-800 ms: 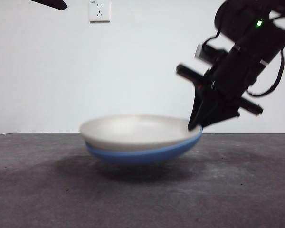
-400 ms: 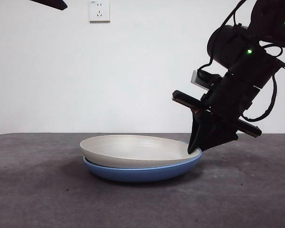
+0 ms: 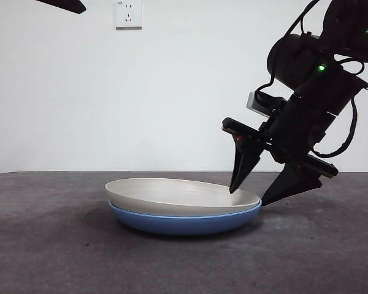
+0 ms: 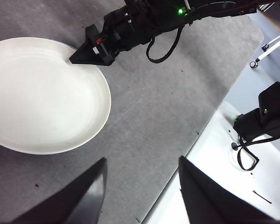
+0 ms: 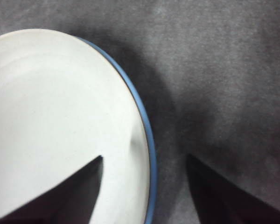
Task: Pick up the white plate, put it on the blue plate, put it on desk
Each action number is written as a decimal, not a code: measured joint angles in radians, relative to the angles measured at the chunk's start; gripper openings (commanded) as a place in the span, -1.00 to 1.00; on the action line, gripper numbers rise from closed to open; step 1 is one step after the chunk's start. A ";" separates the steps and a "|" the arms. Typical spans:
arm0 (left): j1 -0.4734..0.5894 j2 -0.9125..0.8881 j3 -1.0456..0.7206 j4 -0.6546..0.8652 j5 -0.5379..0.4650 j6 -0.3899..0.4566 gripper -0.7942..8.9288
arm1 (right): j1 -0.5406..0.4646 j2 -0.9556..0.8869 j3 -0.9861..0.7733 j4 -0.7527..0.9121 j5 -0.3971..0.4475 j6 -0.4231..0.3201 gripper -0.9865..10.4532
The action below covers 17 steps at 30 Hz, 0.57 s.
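Observation:
The white plate point(image 3: 172, 193) lies nested in the blue plate point(image 3: 184, 223), and the stack rests on the desk point(image 3: 49, 251). My right gripper point(image 3: 249, 196) is open at the stack's right rim, one jaw over the white plate's inside and the other outside the rim, holding nothing. In the right wrist view the right gripper point(image 5: 144, 157) straddles the white plate point(image 5: 60, 116) and the blue plate's rim point(image 5: 143, 116). My left gripper point(image 4: 142, 163) hangs open and high above the desk point(image 4: 168, 102), away from the white plate point(image 4: 42, 98), with the right gripper point(image 4: 91, 49) at the plate's edge.
A wall socket point(image 3: 128, 13) sits on the white wall behind. The left arm shows as a black tip point(image 3: 64, 5) at the top left. Past the desk's edge are a white surface point(image 4: 214, 186) with cables and a black device point(image 4: 266, 116).
The stacked plates came down from the air onto the desk. The right gripper, shut on the rim before, has opened and let go.

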 measured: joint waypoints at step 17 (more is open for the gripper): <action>0.000 0.000 0.000 0.000 0.000 0.000 -0.32 | 0.000 -0.434 0.000 -0.264 -0.040 -0.094 -0.27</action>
